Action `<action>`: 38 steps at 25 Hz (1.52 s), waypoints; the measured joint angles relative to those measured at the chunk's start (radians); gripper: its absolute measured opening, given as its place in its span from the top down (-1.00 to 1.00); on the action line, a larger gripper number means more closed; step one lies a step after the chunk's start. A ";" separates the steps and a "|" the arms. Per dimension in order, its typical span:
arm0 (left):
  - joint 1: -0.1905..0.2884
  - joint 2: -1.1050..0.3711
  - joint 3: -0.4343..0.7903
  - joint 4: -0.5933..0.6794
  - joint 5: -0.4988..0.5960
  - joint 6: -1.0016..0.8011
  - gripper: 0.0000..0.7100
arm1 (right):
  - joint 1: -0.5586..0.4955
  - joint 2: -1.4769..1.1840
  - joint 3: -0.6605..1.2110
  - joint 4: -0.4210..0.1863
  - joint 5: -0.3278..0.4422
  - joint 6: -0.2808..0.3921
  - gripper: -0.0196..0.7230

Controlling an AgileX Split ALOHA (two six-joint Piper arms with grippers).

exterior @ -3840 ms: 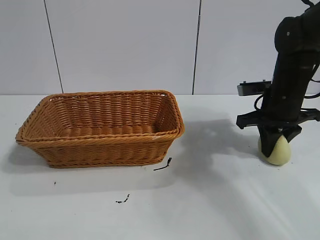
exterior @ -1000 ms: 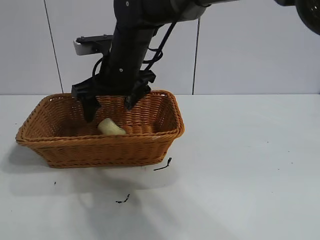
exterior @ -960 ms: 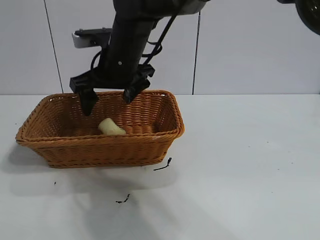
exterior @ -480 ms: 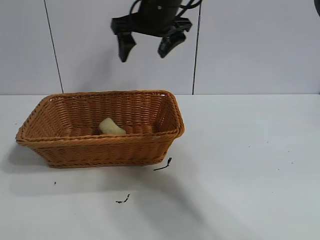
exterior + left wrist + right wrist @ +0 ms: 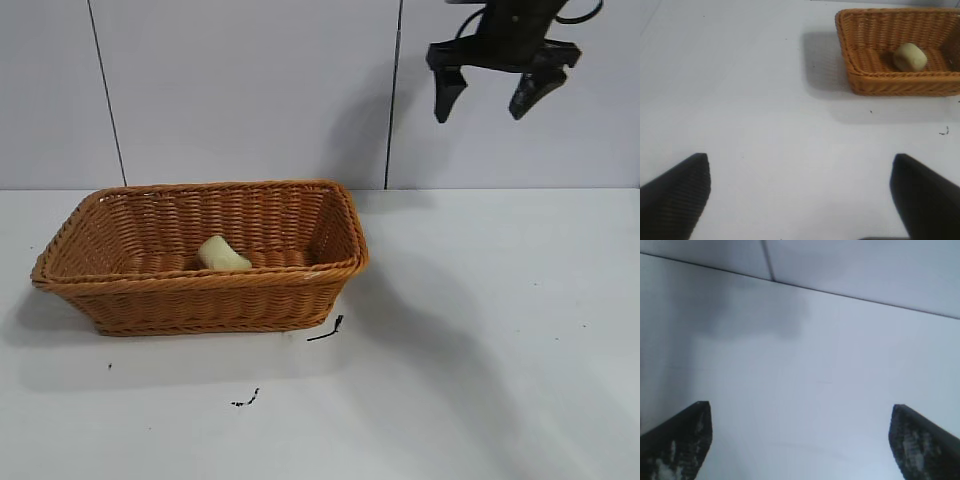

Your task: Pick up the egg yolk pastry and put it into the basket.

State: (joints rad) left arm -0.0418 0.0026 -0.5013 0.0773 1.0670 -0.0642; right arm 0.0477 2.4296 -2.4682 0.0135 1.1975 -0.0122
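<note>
The egg yolk pastry, a pale yellowish puck, lies tilted inside the orange-brown wicker basket at the table's left; both also show in the left wrist view, the pastry in the basket. My right gripper is open and empty, high up at the upper right in front of the wall, well clear of the basket. In its wrist view the fingertips stand wide apart over bare white surface. My left gripper is open and empty, parked away from the basket; it is out of the exterior view.
A small dark scrap lies on the table by the basket's front right corner, and a smaller dark bit lies nearer the front. White wall panels with dark seams stand behind the table.
My right gripper let go of the pastry in the basket, rose out of it, and has swung up and to the right. The pastry and basket have stayed put.
</note>
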 joint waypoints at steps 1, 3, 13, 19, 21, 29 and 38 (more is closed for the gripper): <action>0.000 0.000 0.000 0.000 0.000 0.000 -0.96 | -0.015 0.000 -0.001 0.000 0.008 -0.001 -0.79; 0.000 0.000 0.000 0.000 0.000 0.000 -0.96 | -0.036 0.000 -0.001 -0.001 0.014 -0.003 -0.78; 0.000 0.000 0.000 0.000 0.000 0.000 -0.96 | -0.061 -0.144 0.185 0.000 0.014 -0.004 -0.78; 0.000 0.000 0.000 0.000 0.000 0.000 -0.96 | -0.061 -0.404 0.473 0.001 0.014 -0.020 -0.78; 0.000 0.000 0.000 0.000 0.000 0.000 -0.96 | -0.061 -0.519 0.602 0.001 0.012 -0.030 -0.78; 0.000 0.000 0.000 0.000 0.000 0.000 -0.96 | -0.061 -1.093 1.239 0.000 0.013 -0.049 -0.78; 0.000 0.000 0.000 0.000 0.000 0.000 -0.96 | -0.061 -1.685 1.736 -0.001 -0.079 -0.053 -0.78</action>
State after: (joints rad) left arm -0.0418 0.0026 -0.5013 0.0773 1.0670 -0.0642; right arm -0.0134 0.7448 -0.7324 0.0126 1.1181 -0.0648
